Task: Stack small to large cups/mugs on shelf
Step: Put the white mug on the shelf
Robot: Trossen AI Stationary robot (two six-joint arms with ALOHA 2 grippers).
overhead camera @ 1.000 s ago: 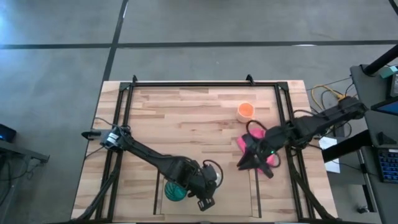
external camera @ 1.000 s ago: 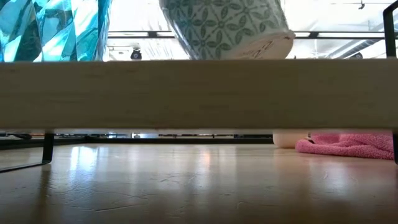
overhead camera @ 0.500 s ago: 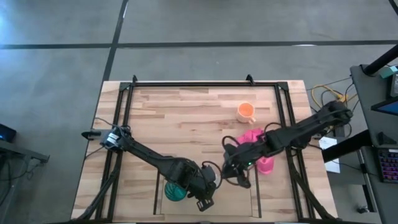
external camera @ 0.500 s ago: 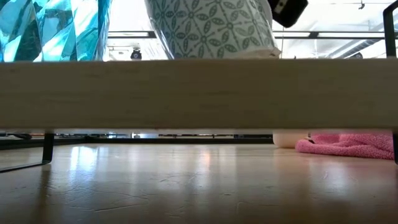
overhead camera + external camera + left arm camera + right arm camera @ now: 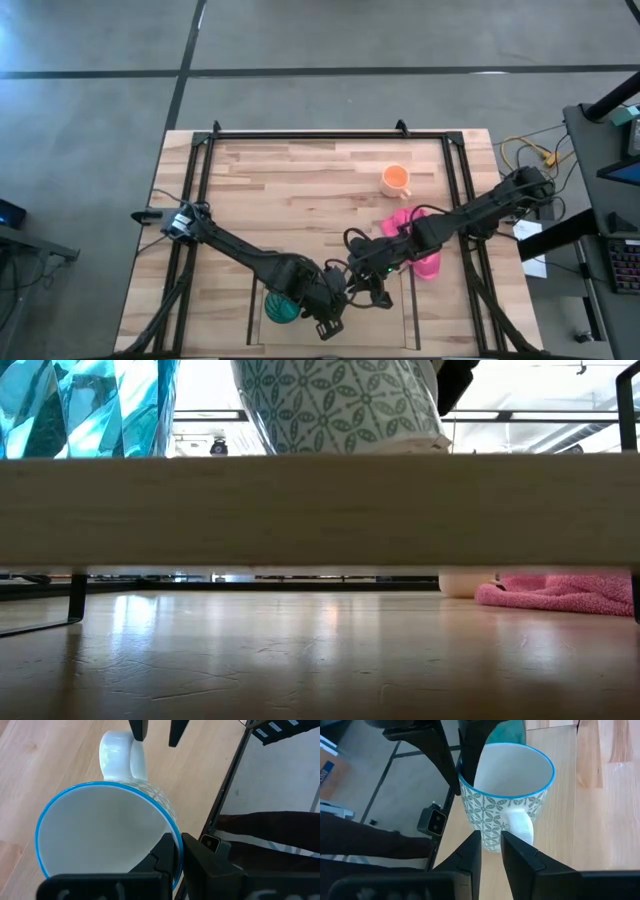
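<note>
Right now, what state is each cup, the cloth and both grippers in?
White mug: tilted just above the shelf, rim clamped by the left gripper.
Right gripper: nearly shut, at the mug's handle.
Teal tumbler: upright on shelf.
Orange mug: upright on table.
Pink cloth: crumpled.

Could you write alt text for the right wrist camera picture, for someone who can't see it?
A white patterned mug with a blue rim is held tilted over pale wood, its handle facing the right hand, whose two dark fingers are nearly shut. The left hand pinches the mug's rim.

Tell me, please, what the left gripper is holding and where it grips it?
The left gripper pinches the patterned white mug by its blue rim, about a quarter turn from the handle.
</note>
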